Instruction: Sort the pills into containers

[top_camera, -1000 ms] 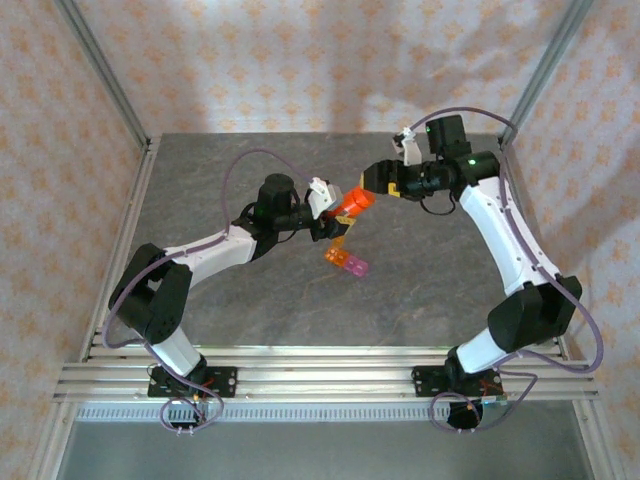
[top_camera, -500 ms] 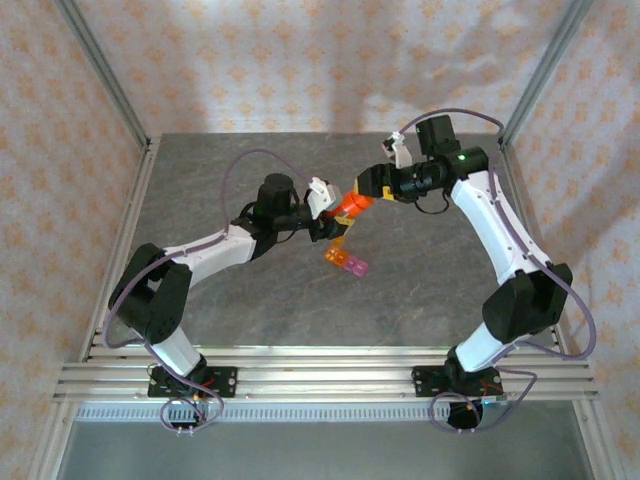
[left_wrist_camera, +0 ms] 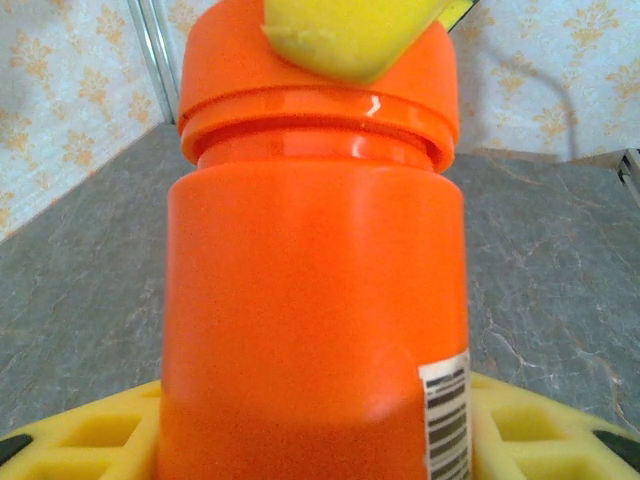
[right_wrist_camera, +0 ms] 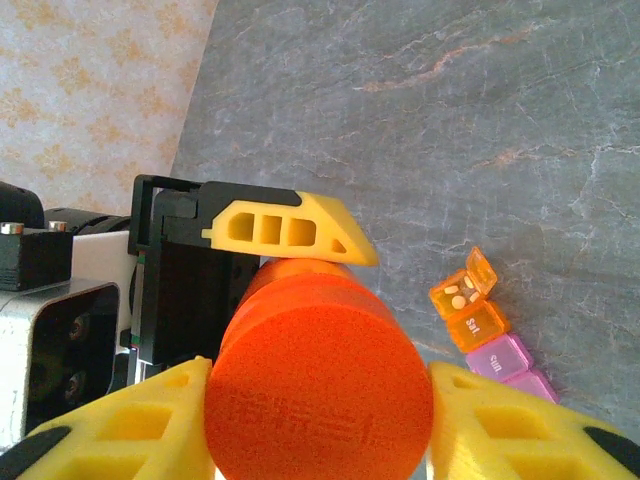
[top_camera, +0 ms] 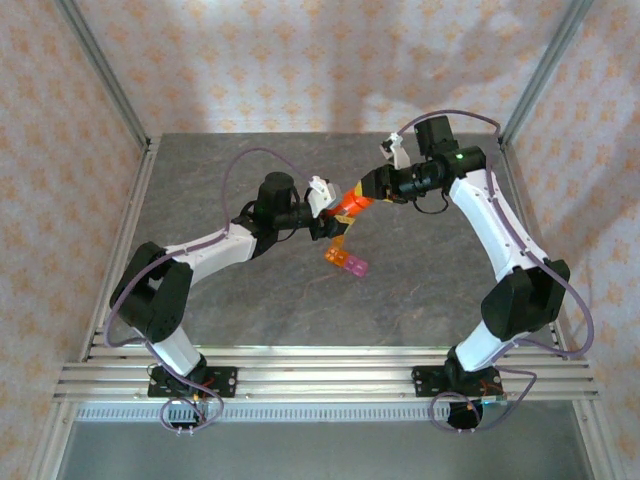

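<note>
L gripper [top_camera: 331, 218] is clamped on the body of the orange bottle [left_wrist_camera: 310, 300], held sideways above the table [right_wrist_camera: 500, 100]. R gripper [top_camera: 371, 188] has its fingers pressed on both sides of the bottle's cap [right_wrist_camera: 320, 400]. The containers [right_wrist_camera: 488, 330] lie flat on the table under the bottle's base-ward side, w/o touching it. The orange end cell is open w/ pills [right_wrist_camera: 458, 297] inside.

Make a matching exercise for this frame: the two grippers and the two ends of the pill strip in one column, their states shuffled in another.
1. left gripper
2. right gripper
3. orange end cell of the translucent plastic pill strip
4. pink end cells of that strip

A. lid flipped open, pills inside
B. closed on the orange round cap
C. lids shut
D. clamped on the body of the orange cylindrical plastic bottle

Pairs: 1-D, 2-B, 3-A, 4-C
</note>
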{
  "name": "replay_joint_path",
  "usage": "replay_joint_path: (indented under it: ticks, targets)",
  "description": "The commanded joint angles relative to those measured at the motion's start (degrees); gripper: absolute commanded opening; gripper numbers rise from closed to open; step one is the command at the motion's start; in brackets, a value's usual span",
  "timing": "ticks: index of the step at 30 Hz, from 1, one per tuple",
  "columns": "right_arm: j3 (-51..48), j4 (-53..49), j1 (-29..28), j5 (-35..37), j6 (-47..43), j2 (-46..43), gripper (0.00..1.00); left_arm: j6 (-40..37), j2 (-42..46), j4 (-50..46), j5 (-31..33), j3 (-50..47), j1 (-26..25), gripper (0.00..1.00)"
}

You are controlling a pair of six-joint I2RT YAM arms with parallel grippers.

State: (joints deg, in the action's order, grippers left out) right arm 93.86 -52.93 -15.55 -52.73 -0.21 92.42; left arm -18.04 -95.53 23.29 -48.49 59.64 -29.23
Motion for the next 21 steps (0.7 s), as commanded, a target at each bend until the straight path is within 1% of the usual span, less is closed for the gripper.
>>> replay_joint_path:
  ticks: [1,4,13,16,21]
  targets:
    - [-0.78,2.30,-0.26,-3.06,3.27,0.60,0.43,-0.15,0.14,1.47,-0.90,2.07,0.14,0.00]
    - [-3.15,5.64,-0.35,-4.16,9.05,0.38,0.43,-0.32,0.30,2.15,-0.35,2.00,0.08,0.00]
    - [-6.65,10.26,-0.58,-2.51,24.05,0.08,0.43,-3.11,1.07,2.86,3.30,1.80,-1.19,0.00]
    - [-7.09,10.58,-0.70,-2.07,26.28,0.13,0.43,-3.66,1.06,2.43,3.48,1.97,-1.44,0.00]
    - [-5.76,8.39,-0.71,-1.20,25.16,0.25,0.44,-3.86,0.60,1.85,3.27,2.16,-1.52,0.00]
